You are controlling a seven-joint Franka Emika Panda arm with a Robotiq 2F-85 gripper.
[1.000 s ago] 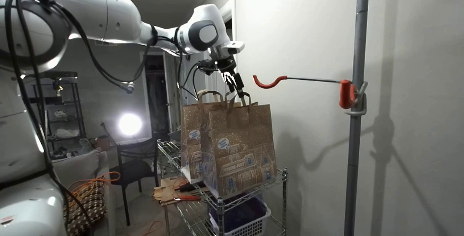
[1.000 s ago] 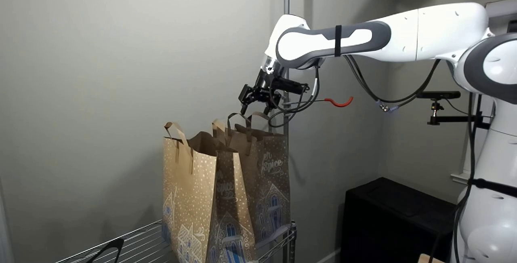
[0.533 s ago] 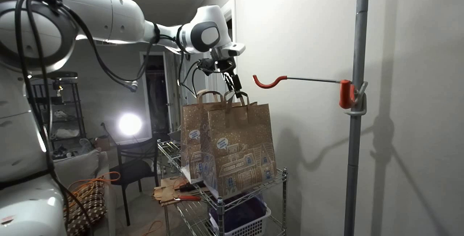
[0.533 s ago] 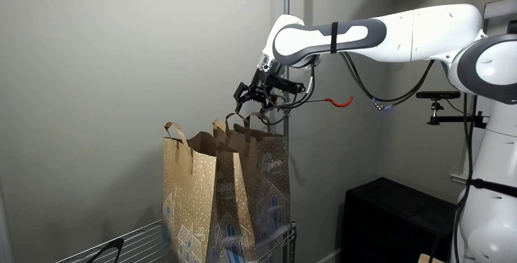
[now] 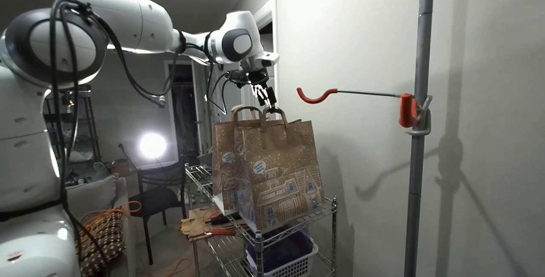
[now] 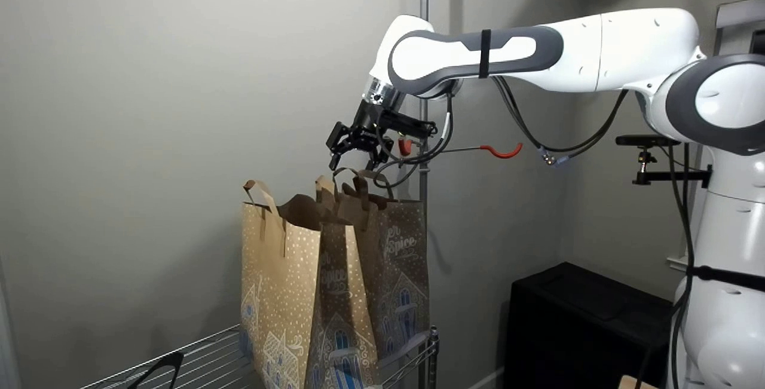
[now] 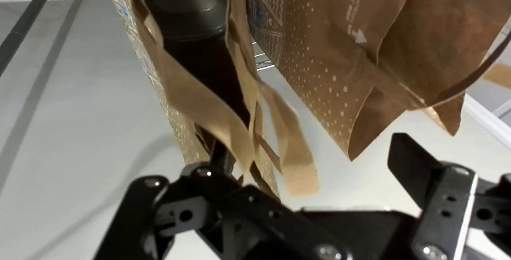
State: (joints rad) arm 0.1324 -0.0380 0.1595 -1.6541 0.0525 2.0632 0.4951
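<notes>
Two brown paper bags with printed houses stand upright side by side. My gripper point(image 5: 267, 103) is above the bag closer to the pole point(image 5: 285, 175), at its handles. In an exterior view point(image 6: 352, 163) the gripper's fingers are spread wide. In the wrist view the gripper point(image 7: 311, 154) is open. One paper handle point(image 7: 199, 106) loops over the left finger, whose tip is partly hidden behind it. Another handle point(image 7: 291, 144) stands between the fingers, apart from the right finger. Something dark and shiny point(image 7: 191, 8) lies inside this bag. The second bag point(image 6: 287, 275) also shows in the wrist view point(image 7: 315, 52).
The bags stand on a metal wire rack point(image 5: 298, 226) with a white basket point(image 5: 291, 266) below. A red-tipped hook point(image 5: 317, 98) juts from a grey pole point(image 5: 419, 162) near the wall. A black box point(image 6: 586, 317) stands near the robot base. A chair point(image 5: 159, 196) is behind.
The gripper has moved across the handles of the bag under it, leftward in both exterior views. Those handles have bent that way and the bag's top leans slightly. The fingers remain spread.
</notes>
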